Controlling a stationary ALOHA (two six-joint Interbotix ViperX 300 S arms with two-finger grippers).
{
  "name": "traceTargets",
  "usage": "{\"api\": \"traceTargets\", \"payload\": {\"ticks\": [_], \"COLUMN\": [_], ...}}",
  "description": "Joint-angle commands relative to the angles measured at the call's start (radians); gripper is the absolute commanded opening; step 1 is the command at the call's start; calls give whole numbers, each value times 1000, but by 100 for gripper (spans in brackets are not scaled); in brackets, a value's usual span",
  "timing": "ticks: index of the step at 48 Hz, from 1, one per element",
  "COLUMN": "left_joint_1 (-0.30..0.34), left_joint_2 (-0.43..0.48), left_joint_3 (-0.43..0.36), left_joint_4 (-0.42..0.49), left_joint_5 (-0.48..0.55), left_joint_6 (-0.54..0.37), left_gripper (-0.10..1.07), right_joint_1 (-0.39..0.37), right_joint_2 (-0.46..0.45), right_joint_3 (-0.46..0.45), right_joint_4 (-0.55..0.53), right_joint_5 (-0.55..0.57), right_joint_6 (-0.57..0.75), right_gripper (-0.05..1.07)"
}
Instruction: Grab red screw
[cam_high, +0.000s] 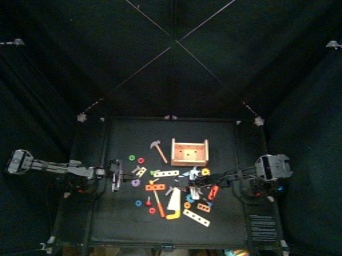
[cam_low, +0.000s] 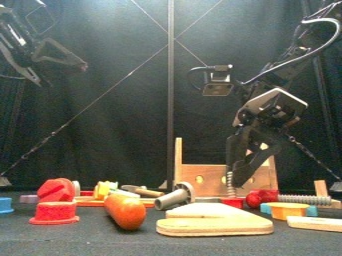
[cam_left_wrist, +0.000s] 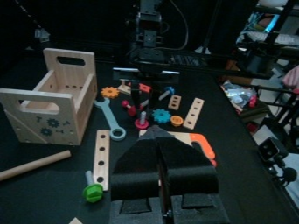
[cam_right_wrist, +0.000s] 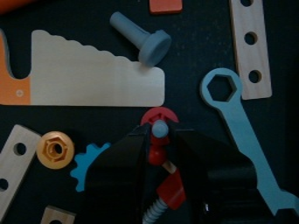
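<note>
Black table (cam_high: 100, 205) inside black curtains (cam_high: 80, 70), toys scattered around. Right fingers (cam_right_wrist: 158, 149) part-open around the red screw (cam_right_wrist: 158, 122); left fingers (cam_left_wrist: 163, 179) look nearly closed, empty.

From my remote station I am looking into a robotics lab test cell: a small black table (cam_high: 94, 215) penned in by black curtains (cam_high: 171, 60) hung from a frame whose thin crossing cables (cam_low: 171, 60) meet overhead. Two black robot arms, the left arm (cam_high: 54, 168) and the right arm (cam_high: 267, 172), flank the table. Spread across it is a toy carpentry set: a pale wooden tool crate with a slot handle (cam_left_wrist: 49, 96), a flat wooden toy saw with an orange handle (cam_right_wrist: 82, 70), a light blue plastic spanner (cam_right_wrist: 239, 122). Past the curtains, the left wrist view shows cluttered shelving and equipment (cam_left_wrist: 263, 52).
</note>
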Motion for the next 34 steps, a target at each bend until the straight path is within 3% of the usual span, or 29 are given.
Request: {"api": "traceTargets", "payload": {"ticks": [1,34], "left_joint_1": [-2,-2], "left_joint_2": [0,-25], "left_joint_3": [-15,-12], "left_joint_4": [2,0], "left_joint_5": [-9,-11], "left_joint_6": [0,0], "left_gripper": [-1,-1], "right_joint_1": [-2,-6], "right_joint_2": [-11,-11], "right_joint_3": [-21,-28], "right_joint_4": [-6,-9], "right_joint_5": [-5,-3], "right_joint_6": [-2,-2], "right_gripper": [63,61]}}
